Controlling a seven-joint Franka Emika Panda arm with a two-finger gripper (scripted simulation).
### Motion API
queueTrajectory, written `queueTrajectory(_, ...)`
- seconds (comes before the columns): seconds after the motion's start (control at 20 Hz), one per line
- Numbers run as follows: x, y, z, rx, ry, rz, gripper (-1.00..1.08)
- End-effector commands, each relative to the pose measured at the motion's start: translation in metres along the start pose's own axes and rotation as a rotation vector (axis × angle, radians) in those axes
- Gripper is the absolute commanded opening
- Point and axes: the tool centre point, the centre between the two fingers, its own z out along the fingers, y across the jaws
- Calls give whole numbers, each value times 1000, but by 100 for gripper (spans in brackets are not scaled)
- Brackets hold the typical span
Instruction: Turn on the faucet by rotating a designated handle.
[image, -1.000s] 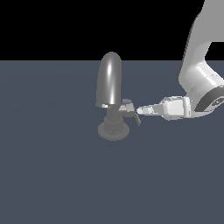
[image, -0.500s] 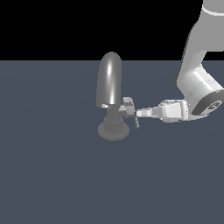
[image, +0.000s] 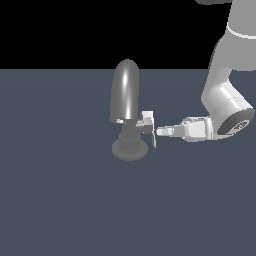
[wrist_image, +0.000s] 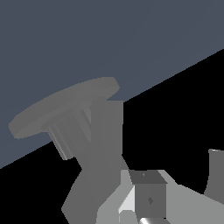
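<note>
Jaws look pinched together, though I honestly can't tell for sure; the gripper (image: 159, 132) tip sits right at the handle (image: 149, 126) on the faucet (image: 126, 111), mid-floor. No writing or labels readable anywhere on it.

The exterior view looks down from a little way off and sees the whole faucet (image: 127, 112) and the arm (image: 225, 95). The wrist view sits very close, tilted, and shares the faucet's round base (wrist_image: 61, 109) and stem.
</note>
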Motion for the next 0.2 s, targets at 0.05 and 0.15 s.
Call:
queueTrajectory(0.05, 44, -28, 6, 38, 1, 49, -100)
queueTrajectory(0.15, 46, -31, 6, 38, 1, 52, -100)
